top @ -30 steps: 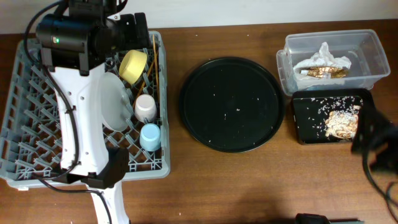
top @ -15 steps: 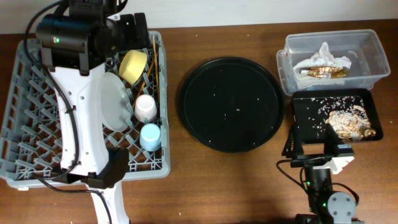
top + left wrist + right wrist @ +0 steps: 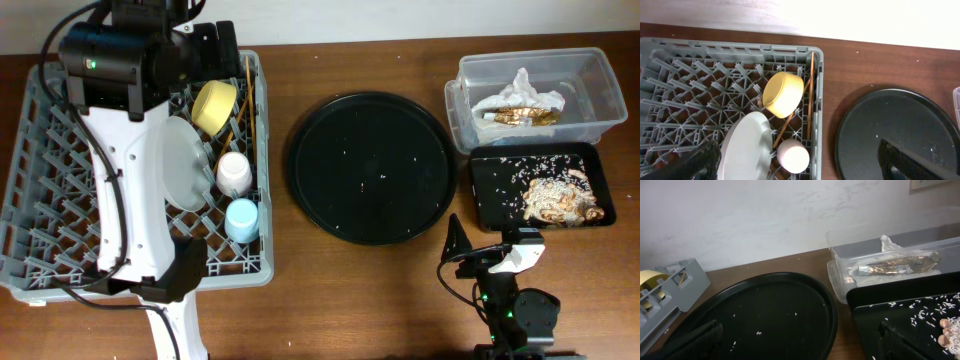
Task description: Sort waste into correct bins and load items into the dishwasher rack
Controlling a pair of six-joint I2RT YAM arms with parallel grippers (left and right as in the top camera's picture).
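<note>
The grey dishwasher rack (image 3: 45, 205) holds the yellow bowl (image 3: 214, 106), grey-white plate (image 3: 180, 165), pink cup (image 3: 233, 172), blue cup (image 3: 241, 220) and chopsticks (image 3: 251, 110). My left gripper (image 3: 799, 155) hangs open and empty above the rack (image 3: 690, 75), over the bowl (image 3: 782, 93), plate (image 3: 745, 147) and pink cup (image 3: 792, 156). The clear tub (image 3: 590, 85) holds a white napkin (image 3: 520, 90) and the foil wrapper (image 3: 520, 116). The black rectangular tray (image 3: 495, 190) holds food scraps (image 3: 558, 198). My right gripper (image 3: 490, 248) is open and empty, low at the table's front, in front of that tray.
A large round black tray (image 3: 372, 167) with scattered rice grains lies between rack and bins; it also fills the left part of the right wrist view (image 3: 770, 315). My white left arm (image 3: 135, 190) stretches over the rack's middle. The tub (image 3: 890, 255) sits near the back wall.
My right arm has moved from beside the black rectangular tray toward the front edge and now sits lower and further left. The left arm and all items have not moved.
</note>
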